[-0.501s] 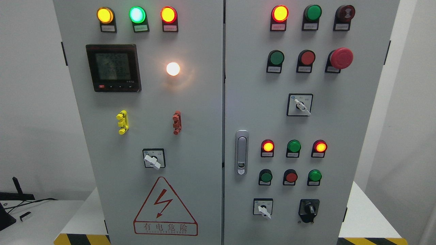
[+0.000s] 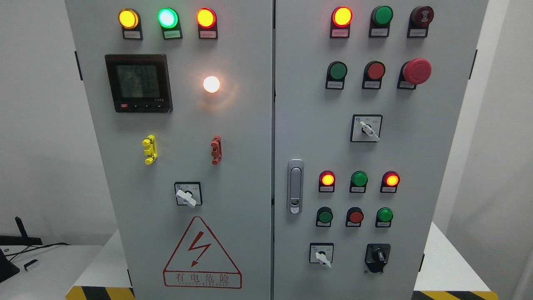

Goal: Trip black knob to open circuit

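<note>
Leftward, a white selector switch (image 2: 186,197) sits above the warning triangle (image 2: 202,253) on the cabinet (image 2: 250,166). Low at five o'clock, the black knob (image 2: 377,256) has bare panel around it, near the cabinet's right edge. Neither hand shows.

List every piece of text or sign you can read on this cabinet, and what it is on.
"有电危险": on the red warning triangle with a lightning bolt, left door.
Line under it: too small to read.
Digital meter digits: blurred.
Label plates under the lamps and buttons, marks on the selector switches: too small to read.
</note>
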